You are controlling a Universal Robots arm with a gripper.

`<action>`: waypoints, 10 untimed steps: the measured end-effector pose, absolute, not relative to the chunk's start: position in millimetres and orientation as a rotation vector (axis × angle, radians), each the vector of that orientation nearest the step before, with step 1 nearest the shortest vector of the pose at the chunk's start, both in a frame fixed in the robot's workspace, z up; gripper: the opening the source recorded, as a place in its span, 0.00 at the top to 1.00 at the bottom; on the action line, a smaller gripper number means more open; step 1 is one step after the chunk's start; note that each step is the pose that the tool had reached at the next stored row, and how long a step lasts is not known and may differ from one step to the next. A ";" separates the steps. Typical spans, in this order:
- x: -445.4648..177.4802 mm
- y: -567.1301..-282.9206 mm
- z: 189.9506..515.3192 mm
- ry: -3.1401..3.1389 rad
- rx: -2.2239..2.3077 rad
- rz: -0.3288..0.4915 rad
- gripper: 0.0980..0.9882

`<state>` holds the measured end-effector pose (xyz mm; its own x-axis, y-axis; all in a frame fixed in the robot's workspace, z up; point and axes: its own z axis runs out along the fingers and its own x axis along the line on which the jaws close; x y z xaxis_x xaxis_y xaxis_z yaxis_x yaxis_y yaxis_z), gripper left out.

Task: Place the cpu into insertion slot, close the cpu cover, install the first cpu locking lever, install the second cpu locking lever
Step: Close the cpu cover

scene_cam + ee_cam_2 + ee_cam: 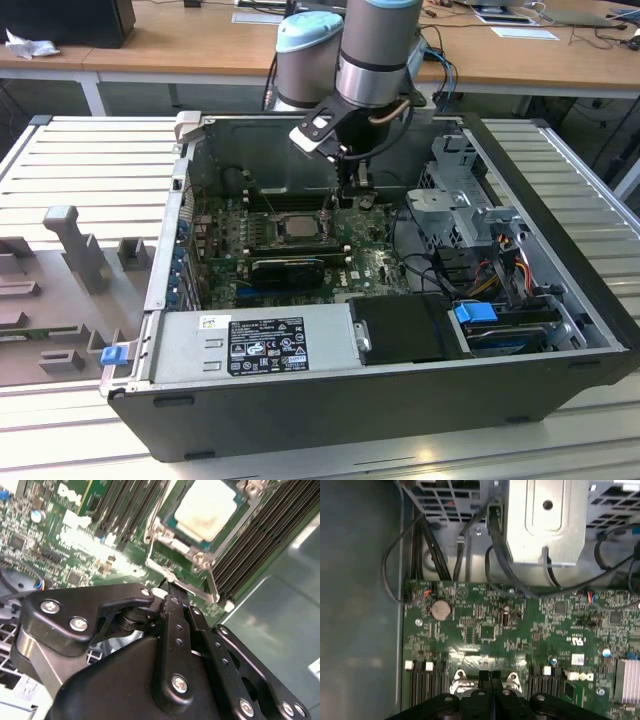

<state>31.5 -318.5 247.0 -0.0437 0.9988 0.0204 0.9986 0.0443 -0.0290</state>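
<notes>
Claw (167, 587) clenched, tips at lever (200, 592); cpu (297, 226) sat 8 o'clock of it in exterior view. I judged lever thin, stiff, springy: hook near its end.

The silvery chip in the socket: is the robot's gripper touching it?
Apart. In the second wrist view the gripper sits at the metal frame's edge, short of the chip.

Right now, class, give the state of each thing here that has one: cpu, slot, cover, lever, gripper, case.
cpu: seated in the slot.
slot: filled.
cover: raised open, not yet over the cpu.
lever: along the slot's edge; latched or not, cannot tell.
gripper: shut, tips by the lever.
case: side open, board exposed.
</notes>
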 end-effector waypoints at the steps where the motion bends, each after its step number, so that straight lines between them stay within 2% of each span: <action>1: 27.3 -318.5 247.0 -2.245 -2.148 0.010 0.99; 10: -7.7 -318.5 241.0 -2.252 -2.149 0.001 0.99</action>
